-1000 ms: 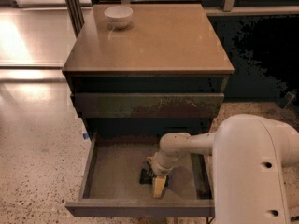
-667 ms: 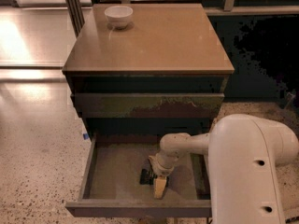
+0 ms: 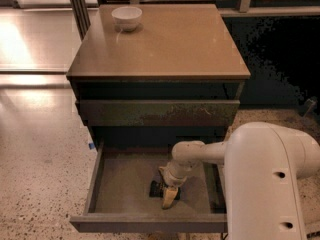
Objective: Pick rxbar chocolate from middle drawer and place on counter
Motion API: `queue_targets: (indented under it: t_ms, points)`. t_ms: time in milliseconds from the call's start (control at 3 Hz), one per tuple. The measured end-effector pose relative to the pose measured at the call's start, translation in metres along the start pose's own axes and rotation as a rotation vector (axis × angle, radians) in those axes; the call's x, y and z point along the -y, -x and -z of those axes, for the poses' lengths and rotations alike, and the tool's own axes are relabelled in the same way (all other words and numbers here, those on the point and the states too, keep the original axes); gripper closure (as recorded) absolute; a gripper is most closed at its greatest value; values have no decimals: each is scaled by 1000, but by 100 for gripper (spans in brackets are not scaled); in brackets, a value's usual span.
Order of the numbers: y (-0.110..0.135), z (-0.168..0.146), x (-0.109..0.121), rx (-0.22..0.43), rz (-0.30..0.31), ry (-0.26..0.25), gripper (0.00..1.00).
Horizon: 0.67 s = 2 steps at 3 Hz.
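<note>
my end effector (image 3: 166, 186): low centre of frame, inside the middle drawer (image 3: 120, 184); grip state I cannot tell
rxbar chocolate (image 3: 156, 189): dark, at my end effector
surface (image 3: 170, 44): upper centre

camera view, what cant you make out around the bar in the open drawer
- rxbar chocolate: mostly covered by the tool, which is down in the middle drawer; wrapper lettering too small to read.
- Drawer's right side: partly hidden behind the robot's white arm.
- Whether the bar is gripped: cannot tell in the camera view.

The counter (image 3: 170, 44) bears a white bowl (image 3: 126, 17); pincer (image 3: 169, 196) apparently inside middle drawer (image 3: 125, 189).
</note>
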<state>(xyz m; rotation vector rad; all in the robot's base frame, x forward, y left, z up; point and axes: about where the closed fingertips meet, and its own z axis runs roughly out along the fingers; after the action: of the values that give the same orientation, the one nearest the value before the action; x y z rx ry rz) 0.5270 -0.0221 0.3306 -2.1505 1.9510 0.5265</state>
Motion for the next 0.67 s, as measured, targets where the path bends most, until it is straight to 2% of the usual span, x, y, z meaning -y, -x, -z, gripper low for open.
queue_targets:
  t_ms: [667]
  points:
    - [0,0,0,0,0,0,88]
